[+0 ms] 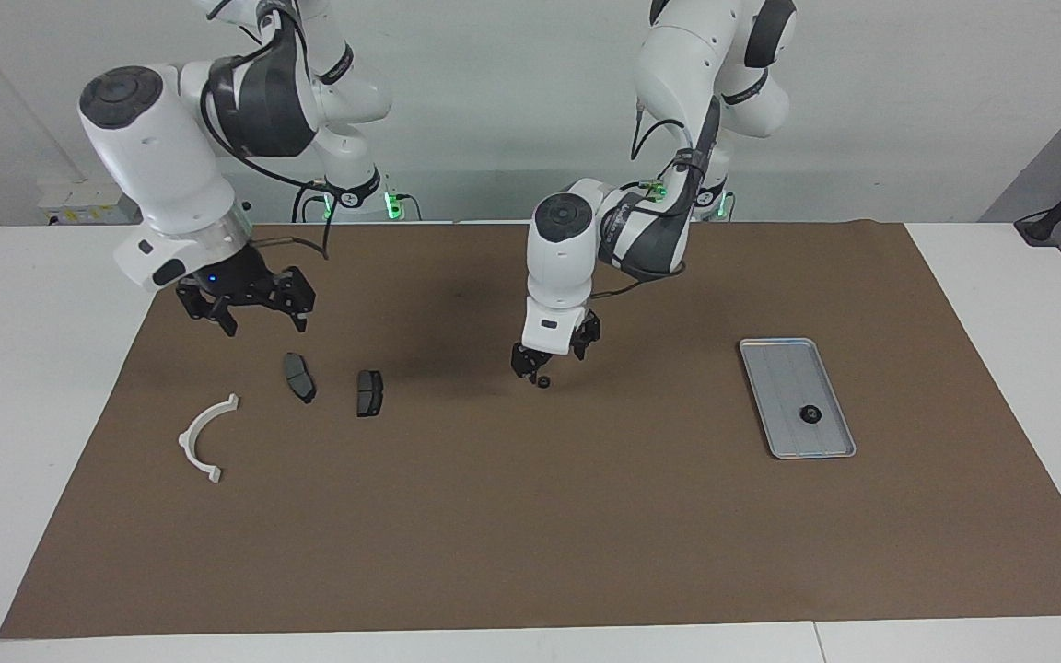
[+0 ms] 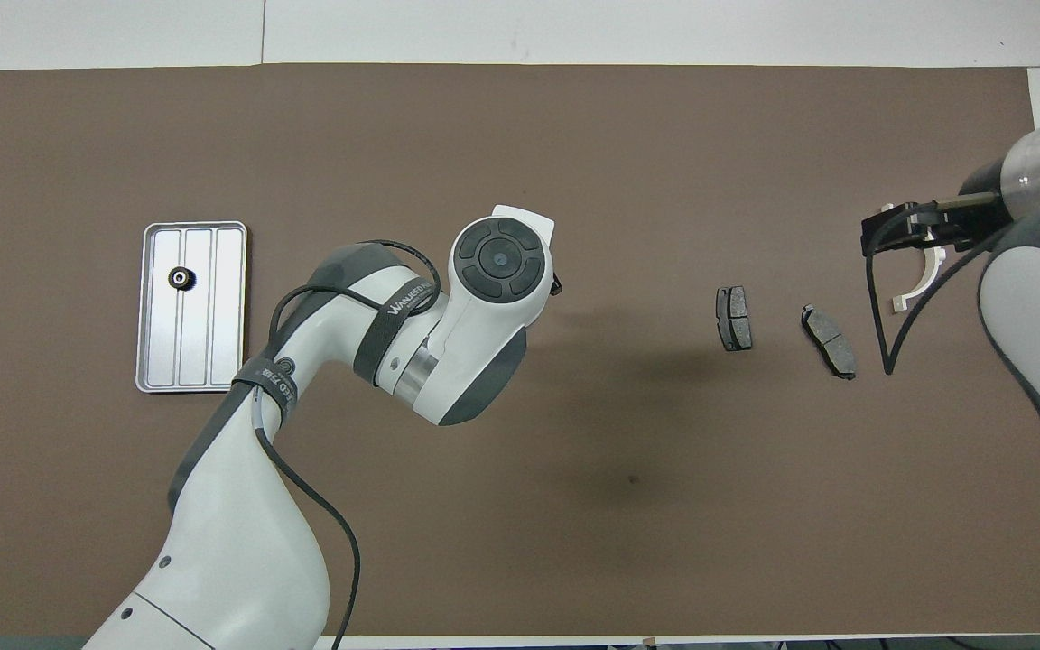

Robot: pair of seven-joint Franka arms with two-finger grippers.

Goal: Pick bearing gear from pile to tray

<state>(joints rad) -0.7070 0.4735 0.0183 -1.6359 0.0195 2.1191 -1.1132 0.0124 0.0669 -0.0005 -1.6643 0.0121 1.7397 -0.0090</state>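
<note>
- Two arms work over a brown paper mat (image 1: 530,534) on the white table.
- Right gripper (image 1: 245,318): raised over the pile at the right arm's end, spread and holding nothing. Judged to wait there, clear of the pick.
- Left gripper (image 1: 542,366): low at mid-table, directly above a small black round bearing gear (image 1: 542,381) that lies alone on the mat. It is spread. The overhead view hides it under the wrist. Judged step: descent onto this gear for the grasp.
- Remaining pile, toward the right arm's end: a dark grey flat brake pad (image 1: 299,378), with a second brake pad (image 1: 369,393) just beside it.
- Flat rectangular silver-grey metal tray (image 1: 784,378): toward the left arm's end, well apart from the pile. The left arm therefore serves it without crossing.
- One delivered black gear (image 1: 808,414) lies in the tray, in the half farther from the robots.
- White curved arc bracket (image 1: 186,438): farthest of the pile from the robots, untouched.
</note>
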